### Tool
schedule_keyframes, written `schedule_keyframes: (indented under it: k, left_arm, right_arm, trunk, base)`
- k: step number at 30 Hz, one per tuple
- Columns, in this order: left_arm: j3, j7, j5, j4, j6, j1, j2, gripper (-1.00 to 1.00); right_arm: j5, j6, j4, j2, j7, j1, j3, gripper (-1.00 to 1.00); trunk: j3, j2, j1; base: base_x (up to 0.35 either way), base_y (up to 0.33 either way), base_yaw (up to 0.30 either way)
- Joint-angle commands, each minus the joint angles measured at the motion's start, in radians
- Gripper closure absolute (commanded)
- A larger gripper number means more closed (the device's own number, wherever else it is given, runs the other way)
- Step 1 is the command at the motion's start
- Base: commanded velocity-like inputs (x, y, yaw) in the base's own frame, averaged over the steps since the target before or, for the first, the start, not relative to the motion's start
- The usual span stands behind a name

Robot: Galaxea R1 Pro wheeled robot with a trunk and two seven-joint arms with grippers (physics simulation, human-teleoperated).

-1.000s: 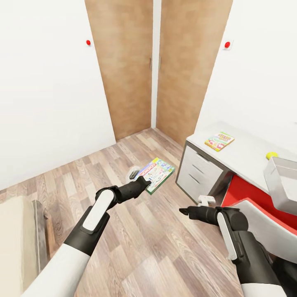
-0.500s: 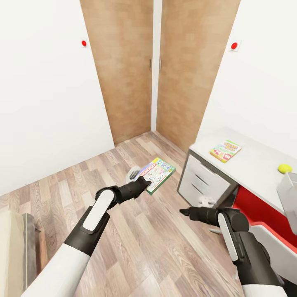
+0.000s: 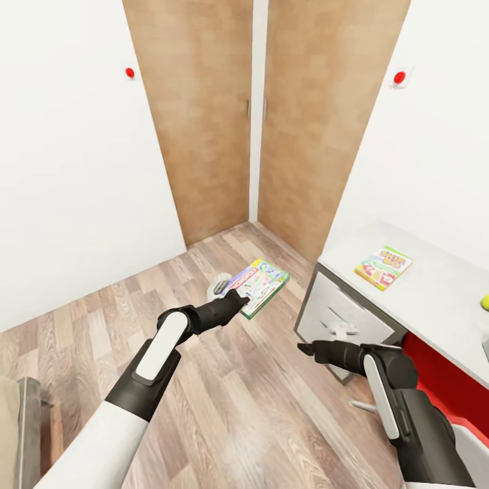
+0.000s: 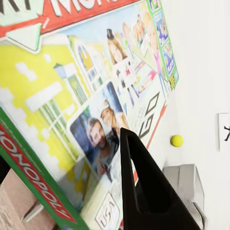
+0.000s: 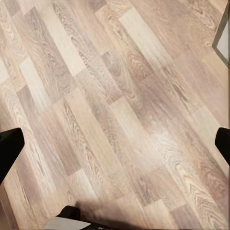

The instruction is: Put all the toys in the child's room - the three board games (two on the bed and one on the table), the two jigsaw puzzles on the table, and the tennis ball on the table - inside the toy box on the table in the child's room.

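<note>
My left gripper [image 3: 239, 299] is shut on the near edge of a green-edged Monopoly board game [image 3: 259, 285], held flat above the wood floor. In the left wrist view its cover [image 4: 91, 91] sits close up, with one dark finger [image 4: 143, 191] laid across it. Past it are the tennis ball [image 4: 177, 140] and a grey toy box wall [image 4: 184, 179]. A yellow-and-red Skip-Bo game [image 3: 384, 267] lies on the table [image 3: 435, 299], and the ball [image 3: 485, 301] peeks in at the right edge. My right gripper [image 3: 303, 348] hangs open over bare floor [image 5: 115, 143].
Two wooden doors [image 3: 258, 115] meet in the corner ahead, with white walls on both sides. White desk drawers [image 3: 339, 316] face me, and a red chair [image 3: 441, 356] stands under the table. The bed's corner [image 3: 13, 435] shows at lower left. Open plank floor lies between.
The whole view has moved forward, so the table and ball slid right and the toy box left the head view. Both arms keep their pose, and the game stays gripped.
</note>
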Motion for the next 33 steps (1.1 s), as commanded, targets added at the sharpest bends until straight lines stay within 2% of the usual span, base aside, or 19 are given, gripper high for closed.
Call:
schedule_keyframes:
  k: [1,11,18,19,21,22,25,26,27,28,29,33]
  left_arm:
    - [0.000,0.010,0.013,-0.001,0.001,-0.001,0.000,1.00]
    - [-0.001,0.007,0.014,-0.013,0.002,0.000,0.000,1.00]
    - [0.001,0.005,0.014,-0.026,0.004,0.000,0.001,1.00]
    - [0.001,0.005,0.014,-0.029,0.004,0.001,0.001,1.00]
    - [0.001,0.005,0.015,-0.037,0.005,0.003,0.003,1.00]
    - [0.001,0.005,0.015,-0.037,0.005,0.003,0.003,1.00]
    - [0.002,0.005,0.015,-0.041,0.005,0.006,0.004,1.00]
    - [0.002,0.005,0.015,-0.041,0.005,0.006,0.004,1.00]
    - [0.004,0.005,0.015,-0.043,0.005,0.008,0.004,1.00]
    - [0.005,0.005,0.015,-0.043,0.005,0.009,0.004,1.00]
    - [0.006,0.006,0.014,-0.044,0.005,0.011,0.004,1.00]
    - [0.008,0.007,0.014,-0.045,0.005,0.012,0.004,1.00]
  right_arm:
    - [-0.008,0.006,-0.001,0.000,-0.003,-0.001,-0.001,-1.00]
    - [-0.007,0.006,-0.060,-0.002,-0.003,0.017,-0.009,-1.00]
    - [-0.008,0.006,-0.069,-0.012,0.009,0.019,-0.016,-1.00]
    - [-0.008,0.006,-0.070,-0.020,0.019,0.019,-0.017,-1.00]
    - [-0.009,0.006,-0.072,-0.053,0.077,0.020,-0.021,-1.00]
    - [-0.009,0.006,-0.072,-0.053,0.077,0.020,-0.021,-1.00]
    - [-0.009,0.006,-0.073,-0.092,0.168,0.020,-0.023,-1.00]
    - [-0.009,0.006,-0.073,-0.092,0.168,0.020,-0.023,-1.00]
    - [-0.009,0.006,-0.073,-0.115,0.229,0.019,-0.024,-1.00]
    - [-0.009,0.006,-0.074,-0.124,0.256,0.019,-0.024,-1.00]
    - [-0.009,0.006,-0.074,-0.149,0.319,0.017,-0.028,-1.00]
    - [-0.009,0.006,-0.074,-0.185,0.404,0.015,-0.063,-1.00]
  trunk:
    - [-0.002,-0.002,0.001]
    - [-0.001,-0.002,0.001]
    - [0.002,-0.002,0.001]
    - [0.002,-0.002,0.001]
    - [0.003,-0.002,0.001]
    - [0.004,-0.002,0.001]
    - [0.006,-0.002,0.001]
    - [0.007,-0.002,0.001]
    - [0.007,-0.002,0.001]
    - [0.008,-0.002,0.001]
    - [0.009,-0.002,0.001]
    - [0.012,-0.002,0.001]
  base:
    - [0.337,0.000,0.000]
    - [0.337,0.000,-0.004]
    - [0.294,0.007,-0.130]
    - [0.171,0.007,-0.194]
    - [0.098,0.004,-0.221]
    - [0.087,0.004,-0.225]
    - [0.057,0.002,-0.236]
    - [0.045,0.002,-0.241]
    - [0.029,0.001,-0.247]
    - [0.023,0.001,-0.249]
    - [0.012,0.001,-0.253]
    - [0.007,0.000,-0.255]
